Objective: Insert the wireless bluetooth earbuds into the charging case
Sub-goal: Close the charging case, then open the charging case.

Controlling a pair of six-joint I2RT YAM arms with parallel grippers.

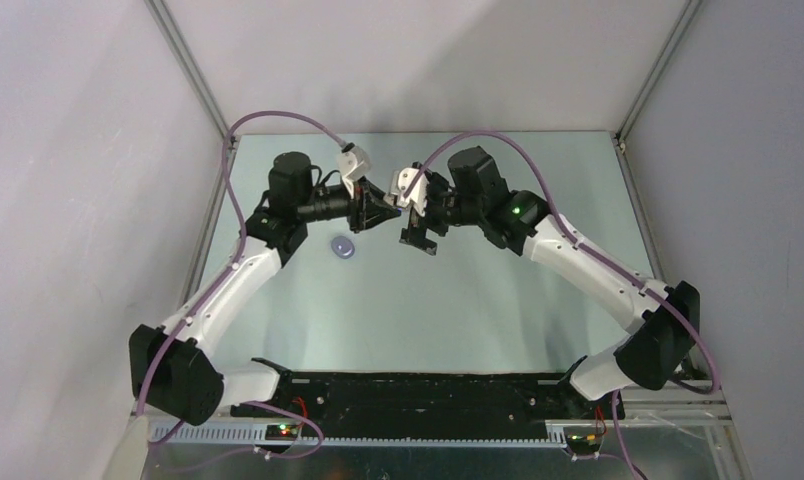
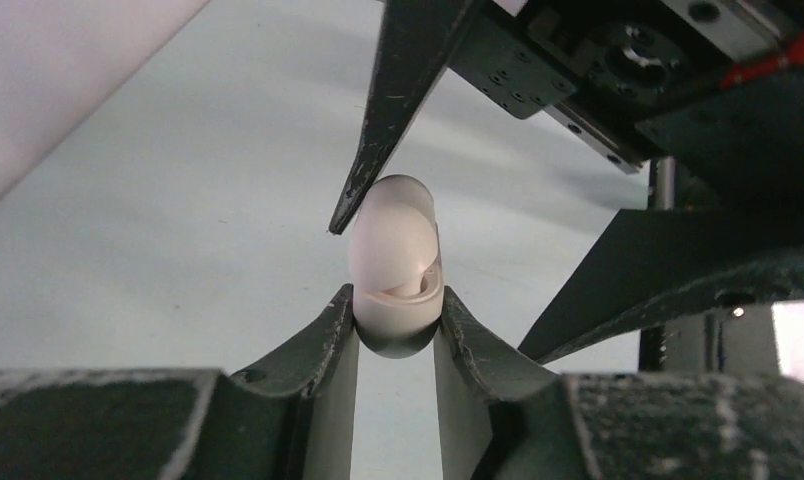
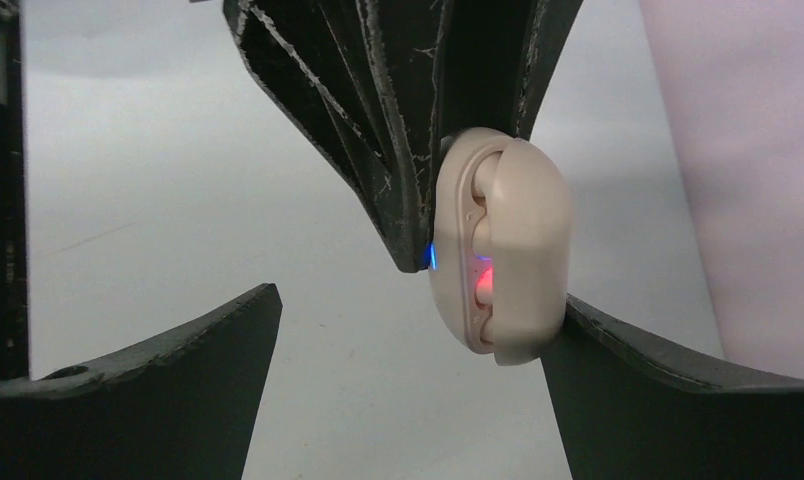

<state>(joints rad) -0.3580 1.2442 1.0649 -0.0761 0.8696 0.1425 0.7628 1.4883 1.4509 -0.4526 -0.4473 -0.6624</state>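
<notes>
Over the worktop (image 1: 428,300) my arms meet at 12 o'clock. My left end effector (image 2: 396,318) is clamped on the charging case (image 3: 503,250), whose long axis runs 12 to 6. My right end effector (image 3: 418,310) gapes apart and empty, with the case at its 3 o'clock, just beside one finger. A red light (image 3: 484,285) glows inside. I cannot tell whether the earbuds are seated.

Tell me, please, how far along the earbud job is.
Done: the charging case is off the table, clamped in the left gripper. In hand: the right gripper stands open and empty beside it, a red light glowing inside the case. Left: I cannot tell whether both buds are seated; no loose bud shows from above.
</notes>
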